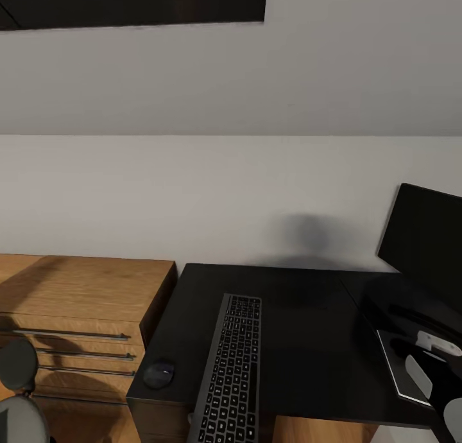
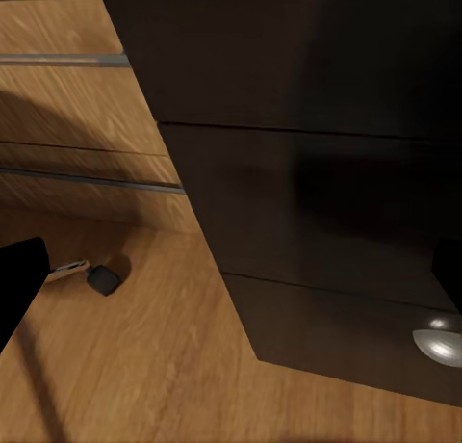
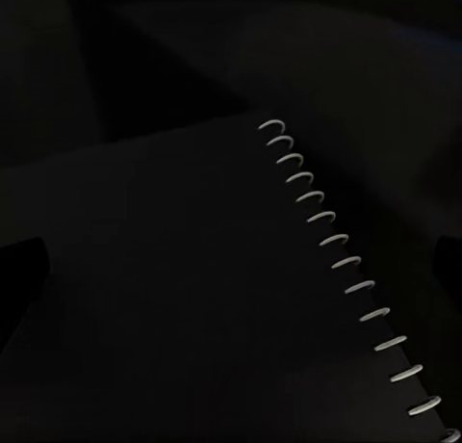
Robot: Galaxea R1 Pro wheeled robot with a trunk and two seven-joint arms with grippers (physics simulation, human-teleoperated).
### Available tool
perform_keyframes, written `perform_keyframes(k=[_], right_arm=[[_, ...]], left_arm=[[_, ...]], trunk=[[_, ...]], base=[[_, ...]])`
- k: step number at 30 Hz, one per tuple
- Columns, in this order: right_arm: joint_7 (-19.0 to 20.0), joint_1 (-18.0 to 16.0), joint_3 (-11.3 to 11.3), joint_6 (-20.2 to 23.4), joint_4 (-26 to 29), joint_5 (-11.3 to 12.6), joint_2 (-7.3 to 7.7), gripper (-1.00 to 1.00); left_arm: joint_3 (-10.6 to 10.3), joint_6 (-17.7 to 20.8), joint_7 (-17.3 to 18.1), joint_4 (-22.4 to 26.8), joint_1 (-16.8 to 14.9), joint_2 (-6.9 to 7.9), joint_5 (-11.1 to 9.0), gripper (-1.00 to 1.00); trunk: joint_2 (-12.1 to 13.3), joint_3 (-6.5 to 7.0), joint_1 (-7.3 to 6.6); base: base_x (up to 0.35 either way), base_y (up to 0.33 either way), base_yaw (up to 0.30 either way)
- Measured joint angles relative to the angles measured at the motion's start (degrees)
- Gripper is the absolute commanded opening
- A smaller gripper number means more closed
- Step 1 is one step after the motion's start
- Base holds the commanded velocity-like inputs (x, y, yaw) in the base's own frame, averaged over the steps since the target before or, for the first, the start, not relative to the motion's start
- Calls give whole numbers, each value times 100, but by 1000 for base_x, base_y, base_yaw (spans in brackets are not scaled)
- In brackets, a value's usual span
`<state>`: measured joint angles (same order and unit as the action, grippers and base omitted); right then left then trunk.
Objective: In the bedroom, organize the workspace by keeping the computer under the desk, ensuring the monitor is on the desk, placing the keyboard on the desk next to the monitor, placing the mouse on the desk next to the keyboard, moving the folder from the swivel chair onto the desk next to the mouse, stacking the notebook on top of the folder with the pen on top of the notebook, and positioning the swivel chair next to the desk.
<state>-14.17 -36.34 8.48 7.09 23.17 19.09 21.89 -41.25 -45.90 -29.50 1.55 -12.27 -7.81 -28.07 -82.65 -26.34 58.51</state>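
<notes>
Looking from the head, the long keyboard lay on the shiny black desk, hanging over its front edge. The small mouse sat near the desk's left corner, with bare desk between keyboard and monitor. A wooden cabinet stood beside it.

By the left wrist, black drawers with a round silver knob met the plank floor.

By the right wrist, a dark notebook showed shiny wire rings.

I could not tell how either gripper's fingers stood.

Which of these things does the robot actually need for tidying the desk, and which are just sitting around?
Part of the job:
keyboard
mouse
monitor
desk
spiral-bound notebook

Just there:
wooden drawer cabinet
small dark object on the floor
</notes>
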Motion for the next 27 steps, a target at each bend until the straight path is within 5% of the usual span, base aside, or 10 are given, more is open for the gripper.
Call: perform_keyframes(k=[27], right_arm=[[19, 0, 9, 34, 14, -2, 0, 100]], left_arm=[[0, 0, 0, -1, 0, 0, 0, 100]], trunk=[[0, 0, 0]], base=[[0, 0, 0]])
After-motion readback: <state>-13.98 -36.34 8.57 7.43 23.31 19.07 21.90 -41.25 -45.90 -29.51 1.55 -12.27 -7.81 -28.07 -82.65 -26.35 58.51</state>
